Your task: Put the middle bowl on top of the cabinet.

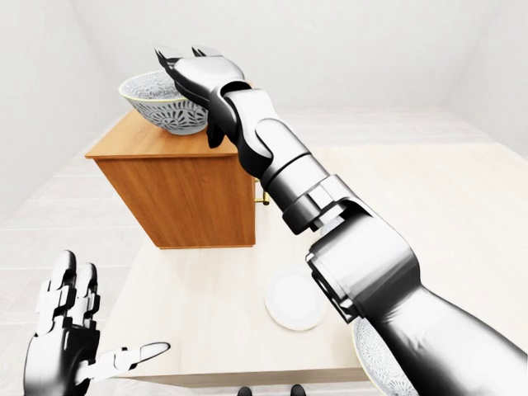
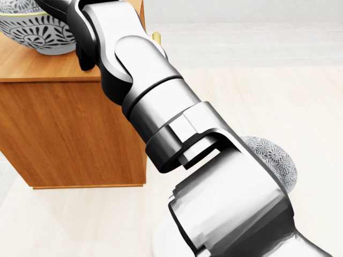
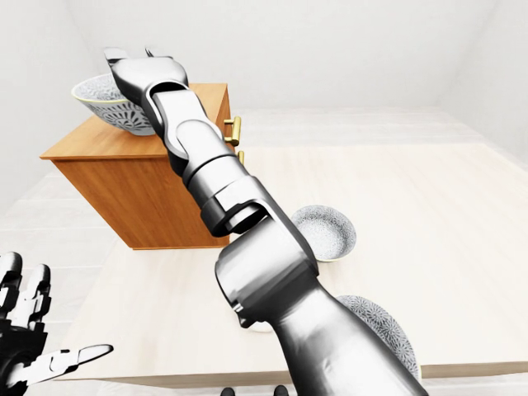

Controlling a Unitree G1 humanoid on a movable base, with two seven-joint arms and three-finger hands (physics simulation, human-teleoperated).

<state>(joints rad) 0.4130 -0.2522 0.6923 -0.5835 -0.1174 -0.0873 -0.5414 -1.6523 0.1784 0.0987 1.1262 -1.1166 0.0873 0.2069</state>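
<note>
A patterned grey-and-white bowl (image 1: 161, 103) rests on the top of the wooden cabinet (image 1: 186, 198), near its upper left corner in the left-eye view. My right hand (image 1: 191, 70) reaches up to the bowl's right rim. Its fingers (image 1: 167, 58) lie stretched out above the rim, and the dark thumb hangs outside the bowl wall. They do not look closed round the rim. My left hand (image 1: 115, 318) hovers open at the bottom left, fingers spread and holding nothing. My right arm hides much of the table in the head view.
The cabinet stands on a pale wooden table (image 1: 437, 190) and has gold handles (image 3: 233, 130) on its right face. A white plate (image 1: 293, 301), a smaller patterned bowl (image 3: 326, 231) and a larger one (image 3: 375, 326) lie on the table near my arm.
</note>
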